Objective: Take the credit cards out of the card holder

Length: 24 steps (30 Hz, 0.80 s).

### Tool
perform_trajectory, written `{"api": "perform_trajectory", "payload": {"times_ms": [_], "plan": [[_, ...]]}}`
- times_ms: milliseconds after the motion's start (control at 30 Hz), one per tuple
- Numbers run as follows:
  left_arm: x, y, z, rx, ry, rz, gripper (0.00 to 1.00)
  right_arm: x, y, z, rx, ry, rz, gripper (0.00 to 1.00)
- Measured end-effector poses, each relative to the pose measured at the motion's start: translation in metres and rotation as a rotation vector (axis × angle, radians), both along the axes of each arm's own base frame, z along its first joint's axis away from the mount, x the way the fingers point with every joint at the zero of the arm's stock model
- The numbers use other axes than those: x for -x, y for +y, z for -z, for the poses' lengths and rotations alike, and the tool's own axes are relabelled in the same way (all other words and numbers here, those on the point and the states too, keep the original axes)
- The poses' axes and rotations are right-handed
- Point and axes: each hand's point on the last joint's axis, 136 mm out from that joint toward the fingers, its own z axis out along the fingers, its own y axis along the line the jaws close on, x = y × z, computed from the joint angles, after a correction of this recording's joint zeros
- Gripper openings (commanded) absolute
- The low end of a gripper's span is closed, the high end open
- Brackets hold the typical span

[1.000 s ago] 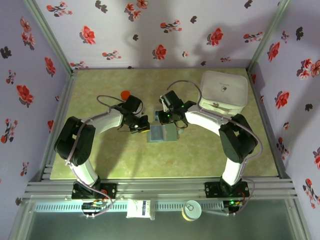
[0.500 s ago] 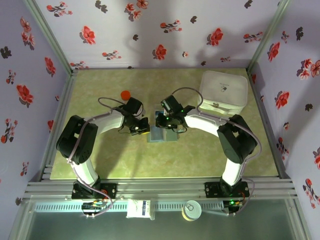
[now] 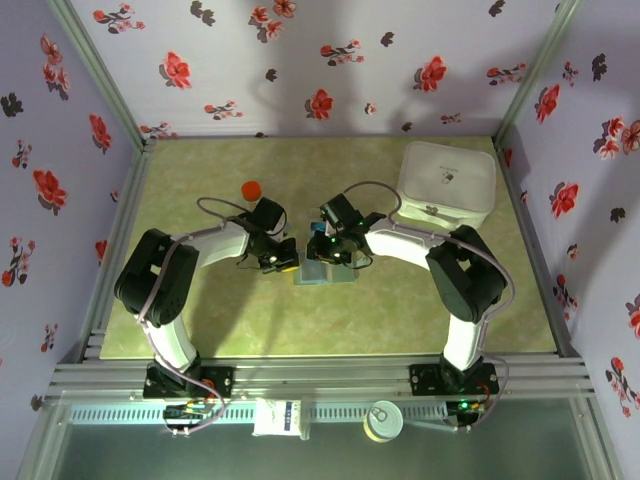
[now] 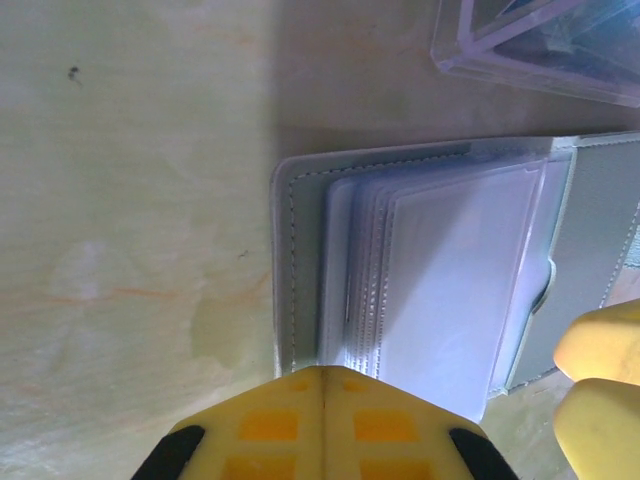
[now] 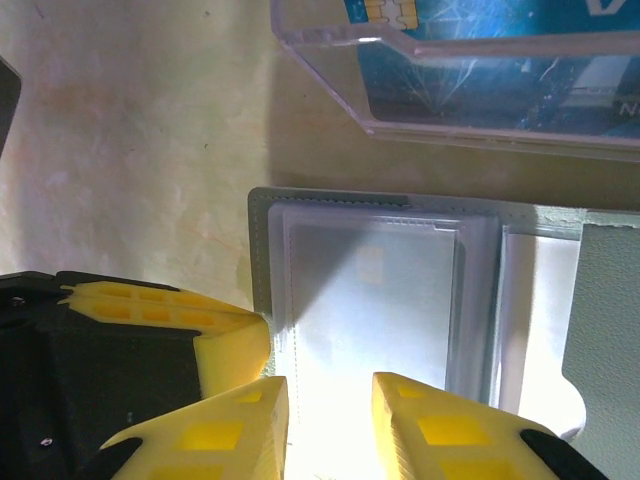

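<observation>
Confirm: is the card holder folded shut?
No. In the right wrist view the card holder lies opened flat, with its clear inner sleeves exposed.

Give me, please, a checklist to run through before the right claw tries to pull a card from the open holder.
1. Card holder lying open: ok.
2. Left claw shut at the holder's edge: ok.
3. Right claw over the top sleeve, jaws apart: ok.
4. Card inside that sleeve: cannot tell, glare.
5. Room between the two claws: cannot tell, they look very close.
6. Clear plastic tray apart from the holder, blue card showing through it: ok.
</observation>
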Motion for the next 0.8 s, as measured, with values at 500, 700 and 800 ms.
{"api": "perform_trajectory", "payload": {"times_ms": [500, 700, 800], "plan": [[-0.001, 0.003, 0.008, -0.029, 0.013, -0.005, 0.0, 0.006, -0.005, 0.009, 0.03, 0.035, -0.004, 0.27], [-0.001, 0.004, 0.008, -0.041, 0.01, -0.005, 0.0, 0.007, -0.004, 0.011, 0.029, 0.042, -0.008, 0.25], [-0.002, 0.005, 0.009, -0.045, 0.008, -0.006, 0.0, 0.008, -0.005, 0.016, 0.036, 0.05, -0.008, 0.24]]}}
